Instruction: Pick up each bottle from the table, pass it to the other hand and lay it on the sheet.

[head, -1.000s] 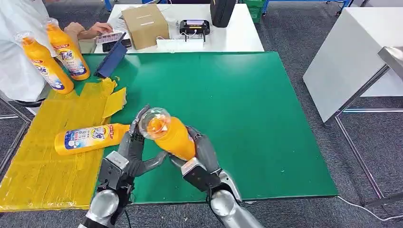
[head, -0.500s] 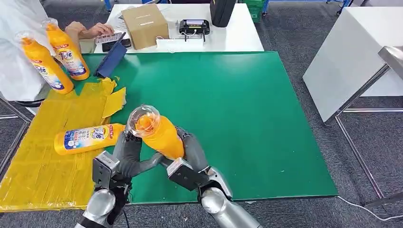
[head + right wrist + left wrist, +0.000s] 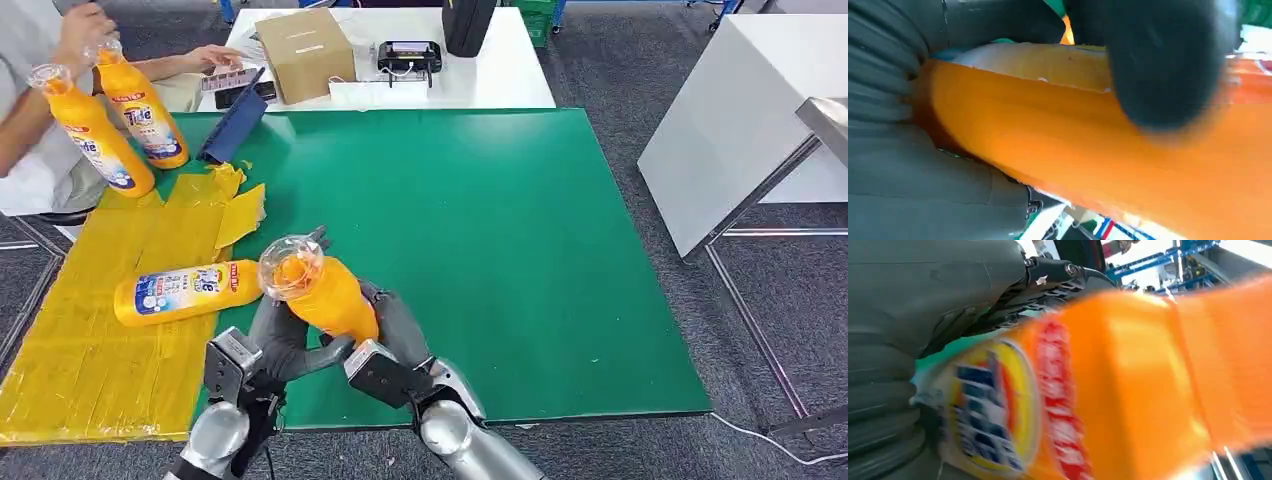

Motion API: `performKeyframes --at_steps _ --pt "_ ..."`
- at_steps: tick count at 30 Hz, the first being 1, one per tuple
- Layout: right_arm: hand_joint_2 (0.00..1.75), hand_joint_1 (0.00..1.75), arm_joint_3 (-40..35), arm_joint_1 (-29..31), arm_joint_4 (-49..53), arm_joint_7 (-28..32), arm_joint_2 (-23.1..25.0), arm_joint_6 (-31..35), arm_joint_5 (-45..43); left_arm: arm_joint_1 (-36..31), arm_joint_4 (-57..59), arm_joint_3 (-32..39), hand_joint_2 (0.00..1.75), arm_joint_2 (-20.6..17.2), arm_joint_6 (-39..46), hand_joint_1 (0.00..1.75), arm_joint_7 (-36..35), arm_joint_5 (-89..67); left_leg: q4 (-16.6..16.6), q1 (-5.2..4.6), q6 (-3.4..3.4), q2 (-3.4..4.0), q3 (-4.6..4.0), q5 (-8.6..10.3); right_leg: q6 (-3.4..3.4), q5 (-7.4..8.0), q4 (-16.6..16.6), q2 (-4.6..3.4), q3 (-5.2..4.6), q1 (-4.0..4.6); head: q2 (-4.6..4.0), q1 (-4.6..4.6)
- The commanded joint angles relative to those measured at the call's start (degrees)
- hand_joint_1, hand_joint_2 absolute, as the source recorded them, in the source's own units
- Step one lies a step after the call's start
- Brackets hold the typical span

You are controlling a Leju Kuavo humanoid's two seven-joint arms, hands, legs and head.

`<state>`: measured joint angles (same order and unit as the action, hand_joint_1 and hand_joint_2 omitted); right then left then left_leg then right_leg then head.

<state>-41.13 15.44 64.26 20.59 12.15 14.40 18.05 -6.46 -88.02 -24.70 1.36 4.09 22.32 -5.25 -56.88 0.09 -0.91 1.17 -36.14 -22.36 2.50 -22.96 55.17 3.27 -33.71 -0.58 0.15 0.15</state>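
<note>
Both hands, left hand and right hand, clasp 1 orange bottle above the green table's near edge beside the yellow sheet; releasing early could drop it.

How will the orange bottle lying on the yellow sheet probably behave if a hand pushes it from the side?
The lying bottle would probably roll or slide, since its body looks rounded and rests on its side. Its glossy plastic may be slippery. It looks rigid, so it should keep its shape.
</note>
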Motion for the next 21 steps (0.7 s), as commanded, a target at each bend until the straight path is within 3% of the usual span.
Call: performKeyframes --at_steps 1,17,18,21 --pt "1.75 1.75 -2.36 2.03 -7.38 0.41 -1.15 0.61 0.44 -1.84 1.26 -2.68 1.75 -0.54 -1.08 0.0 -0.48 0.57 -0.01 0.04 0.07 -0.1 0.37 -0.18 -0.1 -0.17 0.0 -0.31 0.38 -0.02 0.0 0.0" --pt "1.75 1.75 -2.73 1.94 -8.83 0.28 -0.95 1.03 1.1 -1.84 2.04 -3.06 1.75 0.01 -1.13 0.0 -0.68 0.85 0.01 0.04 0.05 -0.11 0.25 -0.13 -0.08 -0.13 -0.03 -0.21 0.25 0.0 0.0 0.0" --pt "1.75 1.75 -2.75 1.91 -8.89 0.28 -0.92 1.11 1.18 -1.85 2.07 -3.07 1.75 0.07 -1.11 1.69 -0.68 0.85 0.03 0.03 0.04 -0.08 0.13 -0.06 -0.05 -0.06 -0.04 -0.14 0.13 0.0 0.0 0.0" --pt "1.75 1.75 -2.74 1.78 -8.45 0.51 -1.0 1.32 1.45 -2.06 2.5 -3.25 1.75 0.14 -1.16 1.75 -0.69 0.77 0.02 0.03 0.05 -0.12 0.23 -0.11 -0.07 -0.12 -0.02 -0.19 0.23 -0.02 0.0 0.0"
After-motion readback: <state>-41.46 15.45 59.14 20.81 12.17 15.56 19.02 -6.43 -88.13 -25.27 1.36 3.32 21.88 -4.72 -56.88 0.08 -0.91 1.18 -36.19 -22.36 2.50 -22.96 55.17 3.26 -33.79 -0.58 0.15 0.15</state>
